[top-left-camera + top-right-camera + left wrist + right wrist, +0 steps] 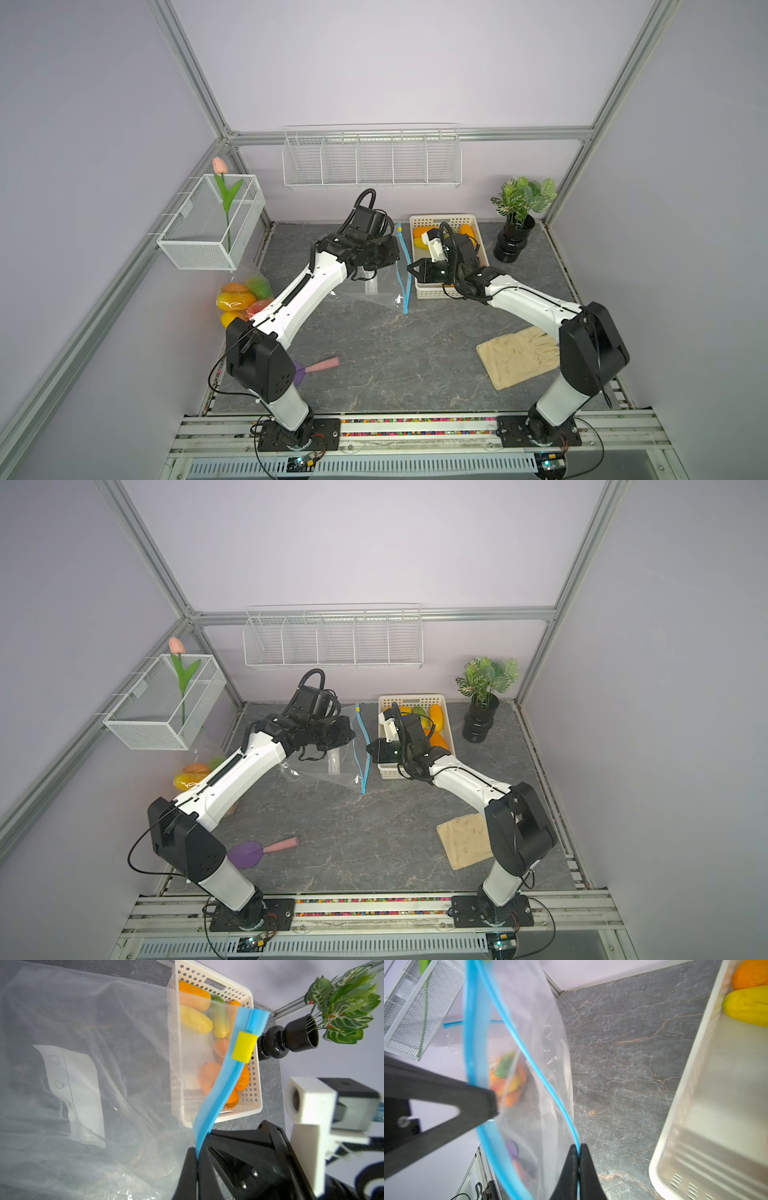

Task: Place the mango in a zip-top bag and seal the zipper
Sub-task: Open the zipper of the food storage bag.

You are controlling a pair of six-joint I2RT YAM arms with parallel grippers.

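The left tool [197, 1152] is clamped shut on the blue zipper strip [220, 1093] of the zip-top bag [83, 1084], some way along from the yellow slider [244, 1047]. The right tool [579, 1150] is pinched shut on the strip's opposite lip, and the mouth gapes between them. In both top views the bag sits at frame centre above the bench [415, 353]. The mangoes [436, 717] lie just right of it in the white basket [388, 773].

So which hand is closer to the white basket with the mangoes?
Right. The right hand is just beside the basket, pinching the blue zipper; the left hand grips it from over the bag, farther off.
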